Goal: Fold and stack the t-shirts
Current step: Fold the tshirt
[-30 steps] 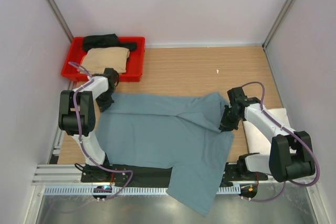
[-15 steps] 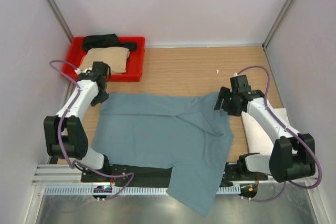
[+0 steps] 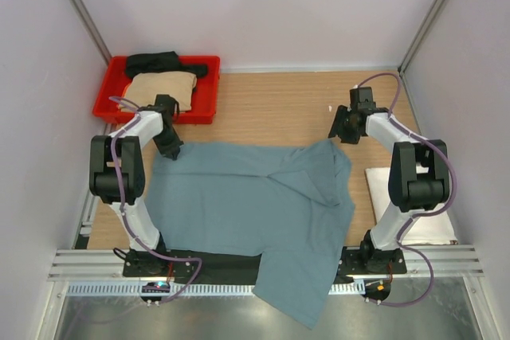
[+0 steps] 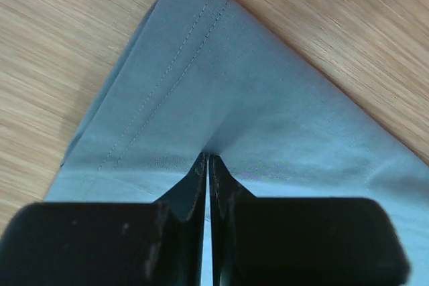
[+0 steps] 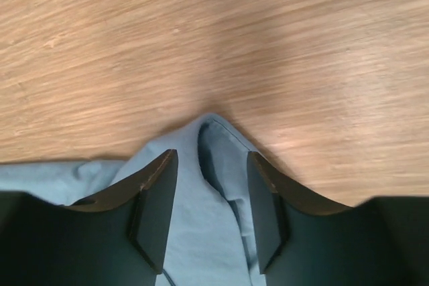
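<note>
At teal t-shirt (image 3: 247,205) edge, left tool (image 4: 206,160) clamped

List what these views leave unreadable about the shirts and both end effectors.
White t-shirt: top view, the right arm crosses it, hiding how it is folded.
Black t-shirt: top view, too dark and small to read its folds.
Left end effector: left wrist view, shut jaws hide how much teal t-shirt they pinch.
Right end effector: right wrist view, unclear whether its open jaws touch the cloth.
</note>
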{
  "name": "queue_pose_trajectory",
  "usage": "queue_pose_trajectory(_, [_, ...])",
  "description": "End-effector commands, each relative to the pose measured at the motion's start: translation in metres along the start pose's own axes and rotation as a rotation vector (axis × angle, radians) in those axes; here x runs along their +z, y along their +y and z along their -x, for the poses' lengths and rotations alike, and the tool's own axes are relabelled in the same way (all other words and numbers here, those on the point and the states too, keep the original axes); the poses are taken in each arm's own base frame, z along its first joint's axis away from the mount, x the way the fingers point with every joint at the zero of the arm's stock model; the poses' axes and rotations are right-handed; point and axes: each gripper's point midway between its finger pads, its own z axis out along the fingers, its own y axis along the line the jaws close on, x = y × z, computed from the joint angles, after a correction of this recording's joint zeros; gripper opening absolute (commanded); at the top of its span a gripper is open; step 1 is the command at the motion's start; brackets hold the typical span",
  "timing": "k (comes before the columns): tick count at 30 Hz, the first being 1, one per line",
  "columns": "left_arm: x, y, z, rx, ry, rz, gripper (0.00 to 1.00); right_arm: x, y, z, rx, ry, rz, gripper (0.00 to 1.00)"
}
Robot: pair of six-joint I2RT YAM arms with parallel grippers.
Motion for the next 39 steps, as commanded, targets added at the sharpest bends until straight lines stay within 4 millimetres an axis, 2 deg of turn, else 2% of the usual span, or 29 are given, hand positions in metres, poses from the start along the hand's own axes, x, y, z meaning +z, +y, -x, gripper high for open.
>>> queue_pose_trajectory(1, [-0.005, -0.013, 0.02, -0.003, -0.043, -0.048, 0.03, -0.002, 0.026, 0.029, -0.001, -0.063, 0.096, 0.5])
queue_pose_trajectory(2, [-0.003, -0.012, 0.019, -0.002, -0.04, -0.043, 0.03, -0.001, 0.026, 0.03, 0.011, -0.065, 0.098, 0.45])
queue_pose_trajectory(3, [0.0, -0.01, 0.018, 0.0, -0.032, -0.036, 0.03, 0.001, 0.028, 0.032, 0.015, -0.071, 0.103, 0.43])
queue_pose_trajectory(9, [0.011, 0.002, 0.019, -0.025, -0.002, -0.001, 0.02, 0.014, 0.033, 0.021, 0.082, -0.016, 0.128, 0.43])
queue_pose_trajectory(16, [0.02, 0.003, 0.016, -0.017, 0.023, 0.013, 0.01, 0.022, 0.032, 0.009, 0.127, 0.018, 0.133, 0.42])
queue_pose_trajectory(17, [0.024, 0.012, 0.02, -0.043, 0.029, 0.025, 0.01, 0.023, 0.033, 0.01, 0.131, 0.014, 0.137, 0.4])
queue_pose_trajectory(19, [0.027, 0.015, 0.019, -0.055, 0.04, 0.036, 0.0, 0.026, 0.034, 0.009, 0.14, 0.011, 0.137, 0.35])
queue_pose_trajectory(21, [0.031, 0.019, 0.016, -0.061, 0.054, 0.052, 0.0, 0.03, 0.035, 0.012, 0.159, 0.008, 0.139, 0.26])
queue_pose_trajectory(25, [0.036, 0.023, 0.015, -0.075, 0.063, 0.066, 0.0, 0.037, 0.031, 0.021, 0.2, -0.006, 0.103, 0.1])
queue_pose_trajectory(26, [0.036, 0.023, 0.015, -0.08, 0.065, 0.066, 0.0, 0.038, 0.027, 0.025, 0.211, -0.024, 0.079, 0.01])
queue_pose_trajectory(33, [0.038, 0.028, 0.008, -0.11, 0.07, 0.076, 0.0, 0.02, 0.001, 0.074, 0.323, -0.26, -0.084, 0.01])
queue_pose_trajectory(36, [0.04, 0.025, 0.005, -0.14, 0.07, 0.053, 0.0, 0.016, 0.0, 0.095, 0.358, -0.346, -0.093, 0.01])
queue_pose_trajectory(39, [0.041, 0.021, 0.004, -0.156, 0.07, 0.036, 0.0, 0.026, 0.011, 0.111, 0.348, -0.348, -0.058, 0.01])
